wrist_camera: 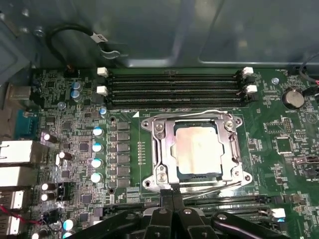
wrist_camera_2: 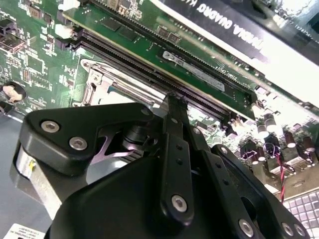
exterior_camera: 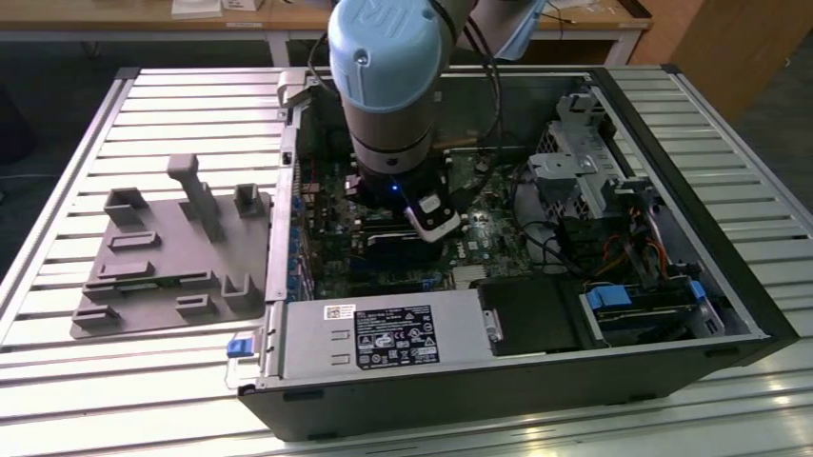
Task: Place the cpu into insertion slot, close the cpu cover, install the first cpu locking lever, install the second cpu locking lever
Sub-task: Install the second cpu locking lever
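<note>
In the first wrist view the cpu (wrist_camera: 198,149), a pale silvery square, lies in the insertion slot (wrist_camera: 148,183) on the green board. The cpu cover (wrist_camera: 164,144), a silver frame with a window, lies flat over it. One thin wire lever (wrist_camera: 199,111) runs along the side by the memory slots, and another (wrist_camera: 214,183) runs along the side nearest the gripper. My gripper (wrist_camera: 172,193) is shut, its black tips together at that socket edge, close to that lever. The second wrist view shows the gripper (wrist_camera_2: 173,99) from behind, beside the socket's corner (wrist_camera_2: 102,82). In the exterior view the gripper (exterior_camera: 435,227) reaches down into the open computer case.
Several long black memory slots (wrist_camera: 174,87) lie just beyond the socket, with a coin battery (wrist_camera: 292,97) and capacitors (wrist_camera: 97,147) nearby. A graphics card (wrist_camera_2: 224,20) stands close by. A grey fixture plate (exterior_camera: 166,257) sits on the slatted table beside the case, and the power supply (exterior_camera: 381,338) fills its front.
</note>
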